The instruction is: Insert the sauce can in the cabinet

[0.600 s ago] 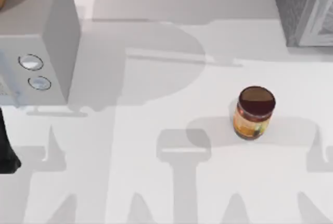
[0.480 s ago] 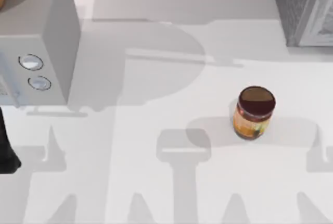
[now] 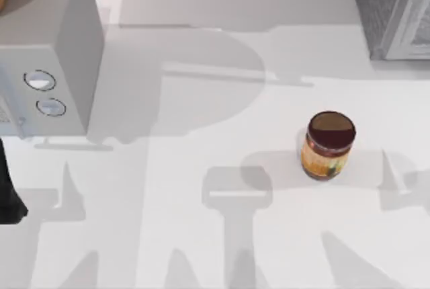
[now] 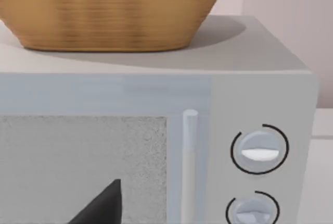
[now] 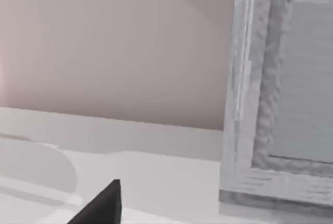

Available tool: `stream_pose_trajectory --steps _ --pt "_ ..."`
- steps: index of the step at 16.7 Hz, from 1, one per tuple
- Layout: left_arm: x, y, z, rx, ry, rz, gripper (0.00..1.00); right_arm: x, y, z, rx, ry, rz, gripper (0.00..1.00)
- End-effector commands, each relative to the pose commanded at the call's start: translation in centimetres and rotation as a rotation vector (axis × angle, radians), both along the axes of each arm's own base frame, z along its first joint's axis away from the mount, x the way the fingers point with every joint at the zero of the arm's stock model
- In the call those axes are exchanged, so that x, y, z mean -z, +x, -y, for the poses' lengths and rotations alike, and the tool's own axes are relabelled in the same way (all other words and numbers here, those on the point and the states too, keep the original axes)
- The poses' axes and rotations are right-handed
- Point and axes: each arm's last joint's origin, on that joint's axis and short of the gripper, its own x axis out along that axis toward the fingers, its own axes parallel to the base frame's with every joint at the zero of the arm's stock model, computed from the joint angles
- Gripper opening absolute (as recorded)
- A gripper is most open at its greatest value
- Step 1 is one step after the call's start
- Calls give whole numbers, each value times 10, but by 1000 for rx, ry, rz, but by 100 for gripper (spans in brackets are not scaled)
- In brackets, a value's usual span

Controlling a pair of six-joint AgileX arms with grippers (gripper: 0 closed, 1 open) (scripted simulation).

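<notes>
The sauce can (image 3: pixel 328 145) is seen upright on the white table (image 3: pixel 201 235), right of centre, untouched, with the cabinet (image 3: pixel 393 10) at the far right corner. A microwave (image 3: pixel 50 67) with a basket (image 4: pixel 109 10) on top is faced closely by the left gripper (image 4: pixel 104 206); the right gripper (image 5: pixel 101 206) is turned toward the cabinet's front. How far either gripper is open cannot be told, and nothing is seen held.
</notes>
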Motion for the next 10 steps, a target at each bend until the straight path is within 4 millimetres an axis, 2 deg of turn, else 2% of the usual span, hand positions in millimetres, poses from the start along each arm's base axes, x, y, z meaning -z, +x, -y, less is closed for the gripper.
stream_pose_trajectory --steps 3,6,8,10 --pt "0 0 0 0 0 0 100 -17 24 -3 -156 -9 -13 100" --pt "0 0 0 0 0 0 100 -25 62 -6 -340 -13 -38 100" --pt "0 0 0 0 0 0 100 -22 92 -6 -472 -11 -58 100" --pt "0 0 0 0 0 0 100 -10 123 -6 -607 -5 -79 100"
